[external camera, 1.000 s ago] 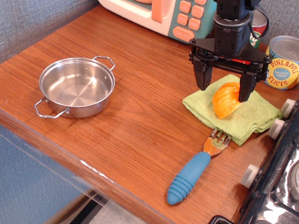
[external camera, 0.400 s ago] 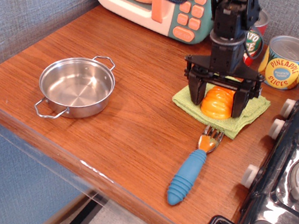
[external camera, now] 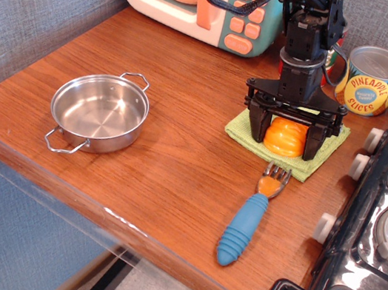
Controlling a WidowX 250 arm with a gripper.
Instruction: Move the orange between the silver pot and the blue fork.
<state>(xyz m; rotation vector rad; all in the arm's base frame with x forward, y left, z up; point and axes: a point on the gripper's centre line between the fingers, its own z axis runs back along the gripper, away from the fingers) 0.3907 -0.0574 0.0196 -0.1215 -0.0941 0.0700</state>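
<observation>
So in the one camera view, the orange (external camera: 286, 136) is sitting on a folded green cloth (external camera: 286, 140) with a soft woven look, over on the right side of the wood-grain tabletop (external camera: 177, 157). The fruit is glossy yellow-orange plastic, rounded with ribbed segments. The black gripper (external camera: 288, 138) comes straight down over it, and its two chunky fingers (external camera: 257, 126) stand one on each side of the orange, spread pretty wide; I honestly cannot tell if the pads are touching the fruit or just sitting right beside it. The silver pot (external camera: 99, 112) is well apart on the left, a shallow shiny steel round with two thin wire loop handles, nothing in it. The blue fork (external camera: 251, 215) lies just in front of the cloth, chunky ribbed blue handle pointing toward the near edge, short grey tined head up near the cloth with an orange glint on it. At the back there's a pastel toy microwave (external camera: 204, 0) with peach buttons, and a printed pineapple slices tin (external camera: 371, 80) right of the arm. A black toy stove (external camera: 383, 223) with round knobs runs down the right edge.
</observation>
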